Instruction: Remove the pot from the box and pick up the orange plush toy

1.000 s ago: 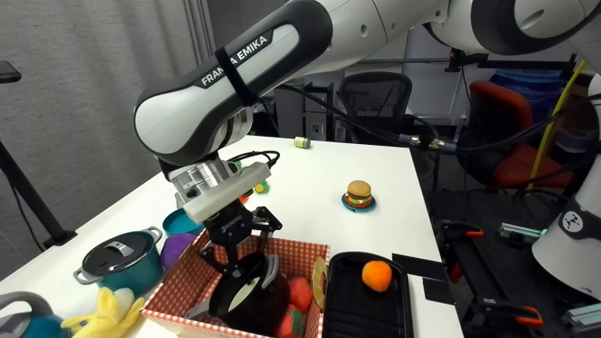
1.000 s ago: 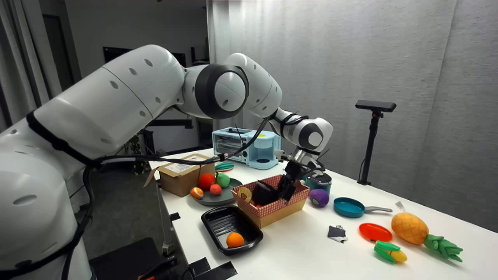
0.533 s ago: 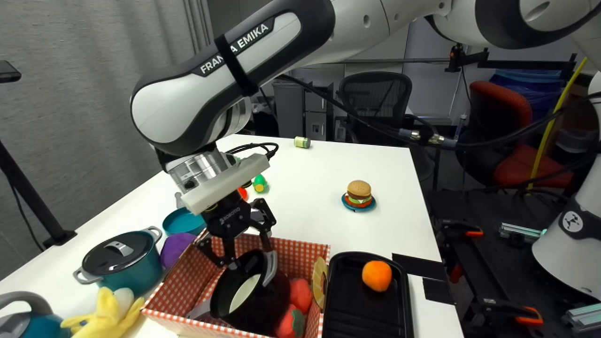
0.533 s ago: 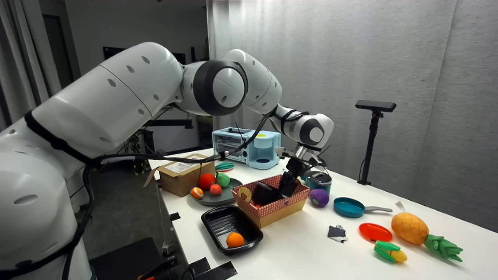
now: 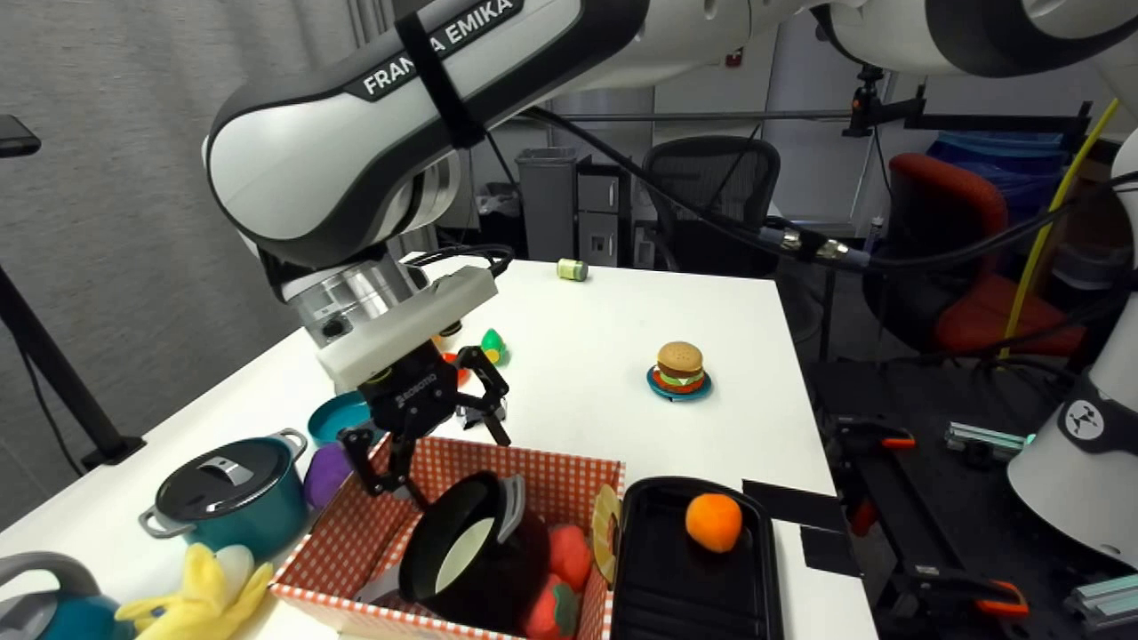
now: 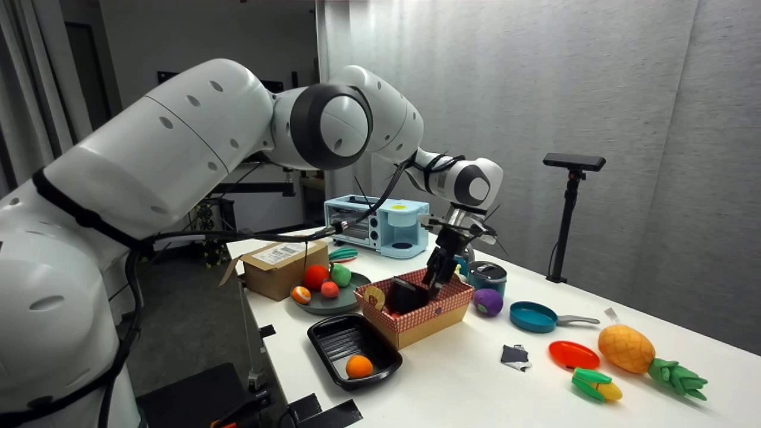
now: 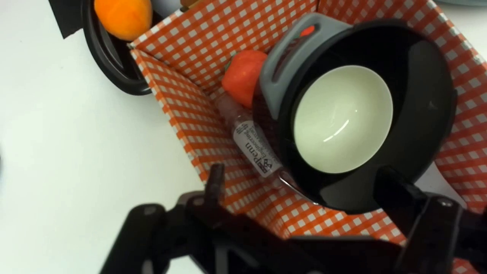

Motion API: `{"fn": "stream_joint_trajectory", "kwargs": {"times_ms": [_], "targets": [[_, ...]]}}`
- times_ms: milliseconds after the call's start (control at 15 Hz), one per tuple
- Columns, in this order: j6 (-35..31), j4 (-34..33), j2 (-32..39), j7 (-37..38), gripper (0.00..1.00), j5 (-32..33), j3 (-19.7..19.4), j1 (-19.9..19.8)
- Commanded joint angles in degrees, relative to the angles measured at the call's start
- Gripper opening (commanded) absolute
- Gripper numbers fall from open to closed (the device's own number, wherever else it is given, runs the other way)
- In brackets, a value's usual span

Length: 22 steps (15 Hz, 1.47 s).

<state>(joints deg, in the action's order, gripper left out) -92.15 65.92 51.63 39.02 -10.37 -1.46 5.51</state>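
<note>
At upper left in an exterior view, "FRAN A EMIKA" marks the arm [image 5: 356,142], broken by a black strap [image 5: 436,80]; the gripper [image 5: 460,469], lettered "ROBOTIQ", has jaws spread wide. At lower centre the pot [image 5: 500,562] leans inside the box [image 5: 569,480], beside a clear bottle [image 7: 255,147] labelled "Penn Engineering".

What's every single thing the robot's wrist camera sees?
table: 1, white, underneath
box: 1, red-and-white, on table
pot: 1, black, in box
bowl shape: 1, cream, in pot
red toys: 2 showing, red, beside pot
labelled bottle: 1, clear, in box
tray: 1, black, beside box
orange plush toy: 1, orange, in tray
strip: 1, black, on table
sliver: 1, tan, top edge, unclear
pale rim: 1, greyish, top right, unclear
gripper: 1, black, open, near pot
</note>
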Motion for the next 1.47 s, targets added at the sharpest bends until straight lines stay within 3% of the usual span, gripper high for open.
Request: {"fn": "stream_joint_trajectory", "kwargs": {"times_ms": [0, 800, 867, 1000, 1400], "targets": [[2.1, -2.8, 0.9, 1.1, 1.00, 0.7, -0.4, 0.9], [1.6, -4.8, 5.1, 0.8, 1.00, -1.1, 0.5, 0.4], [1.7, -5.1, 5.4, 0.8, 0.75, -1.1, 0.5, 0.5], [2.2, -5.6, 5.8, 0.9, 0.68, -0.8, 0.4, 0.6], [2.4, -7.0, 5.3, 1.2, 0.19, -0.1, 0.0, 0.8]]}}
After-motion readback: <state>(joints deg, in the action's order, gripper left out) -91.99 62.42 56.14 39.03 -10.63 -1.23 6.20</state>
